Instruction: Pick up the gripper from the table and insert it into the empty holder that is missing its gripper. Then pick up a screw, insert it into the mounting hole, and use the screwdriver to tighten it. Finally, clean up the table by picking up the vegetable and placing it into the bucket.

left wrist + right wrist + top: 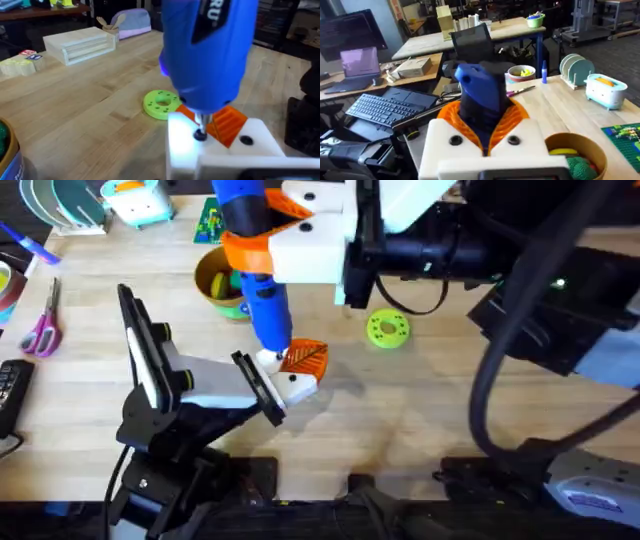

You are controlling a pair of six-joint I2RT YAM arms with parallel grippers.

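Near the overhead frame's centre, the right pincer [290, 245] grasps the blue screwdriver [262, 290], bit down on the white holder [295, 385] with its orange gripper [304, 358]. The left pincer [275, 385] is clenched. The bucket [222, 280] sits upper left of centre on the tabletop [420, 390].

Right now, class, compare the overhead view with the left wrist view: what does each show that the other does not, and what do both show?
Overhead alone: the purple-handled scissors on the table, and the right gripper shut on the blue screwdriver. Left wrist alone: a slatted wooden block and the screw head under the screwdriver's bit. Both: the screwdriver over the white holder with its orange gripper fitted, the lime-green disc, and the bucket, cut off at the edge in the wrist view.
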